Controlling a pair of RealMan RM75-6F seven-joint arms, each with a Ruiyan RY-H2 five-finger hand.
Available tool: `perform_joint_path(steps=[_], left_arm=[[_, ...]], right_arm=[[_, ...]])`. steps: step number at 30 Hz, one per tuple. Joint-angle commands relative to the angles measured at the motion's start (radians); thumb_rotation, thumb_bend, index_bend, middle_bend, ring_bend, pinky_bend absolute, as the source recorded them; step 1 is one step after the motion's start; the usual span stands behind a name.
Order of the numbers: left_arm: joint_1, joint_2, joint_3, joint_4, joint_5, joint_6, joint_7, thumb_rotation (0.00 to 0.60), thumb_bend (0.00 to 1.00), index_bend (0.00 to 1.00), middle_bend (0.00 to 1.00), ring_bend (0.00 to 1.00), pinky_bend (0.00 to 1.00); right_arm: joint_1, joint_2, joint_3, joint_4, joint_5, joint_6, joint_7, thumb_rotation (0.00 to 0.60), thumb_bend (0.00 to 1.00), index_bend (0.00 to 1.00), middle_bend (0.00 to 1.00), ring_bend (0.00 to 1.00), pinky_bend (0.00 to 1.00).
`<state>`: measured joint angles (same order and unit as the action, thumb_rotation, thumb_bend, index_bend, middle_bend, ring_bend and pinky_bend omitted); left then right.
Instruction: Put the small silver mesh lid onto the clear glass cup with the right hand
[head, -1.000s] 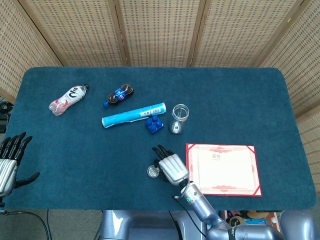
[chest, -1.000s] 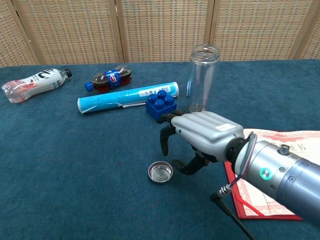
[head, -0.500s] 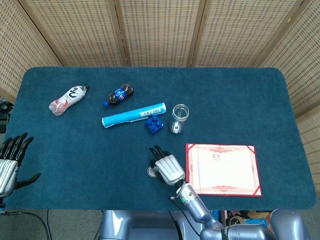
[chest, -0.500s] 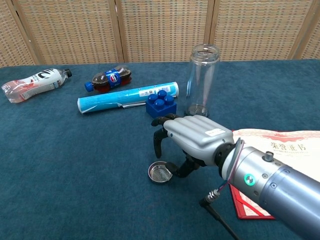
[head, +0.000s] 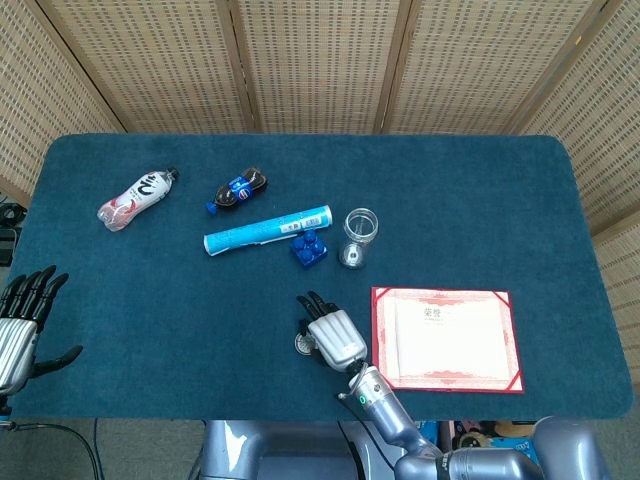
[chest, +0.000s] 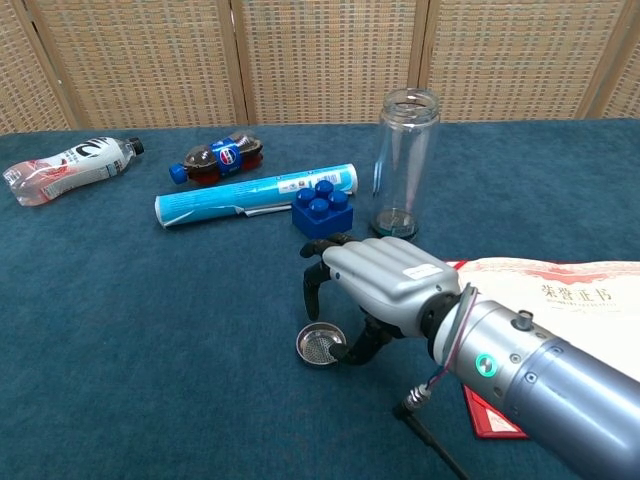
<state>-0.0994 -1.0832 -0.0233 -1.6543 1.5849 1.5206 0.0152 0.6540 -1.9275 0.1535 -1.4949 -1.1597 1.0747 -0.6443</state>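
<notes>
The small silver mesh lid lies rim-up on the blue cloth near the front edge, and shows partly beside the hand in the head view. My right hand hovers just right of and over it, fingers curved down above the lid and spread. The thumb tip sits at the lid's right rim; nothing is held. The clear glass cup stands upright and uncovered behind the hand, also seen from above. My left hand rests open at the table's front left corner.
A blue brick and a light-blue tube lie just behind the lid. A small cola bottle and a white-pink bottle lie far left. A red-bordered certificate lies right of the right hand.
My right hand has shifted left and slightly toward the front, closing in on the lid until its thumb reaches the rim. The lid, the cup and the left hand have not moved.
</notes>
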Motion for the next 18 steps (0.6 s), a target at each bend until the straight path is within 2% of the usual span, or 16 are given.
perform_joint_path(steps=[1, 18], left_arm=[[-0.001, 0.000, 0.000, 0.000, 0.000, -0.001, 0.000, 0.600, 0.18, 0.00, 0.00, 0.00, 0.00], [-0.001, 0.003, 0.000, 0.005, -0.001, 0.000, -0.019, 0.600, 0.18, 0.00, 0.00, 0.00, 0.00]], right_arm=[[0.002, -0.003, 0.002, 0.002, 0.002, -0.002, 0.005, 0.600, 0.44, 0.49, 0.18, 0.00, 0.33], [0.036, -0.046, 0.019, 0.077, 0.027, -0.030, 0.009, 0.600, 0.44, 0.51, 0.20, 0.00, 0.34]])
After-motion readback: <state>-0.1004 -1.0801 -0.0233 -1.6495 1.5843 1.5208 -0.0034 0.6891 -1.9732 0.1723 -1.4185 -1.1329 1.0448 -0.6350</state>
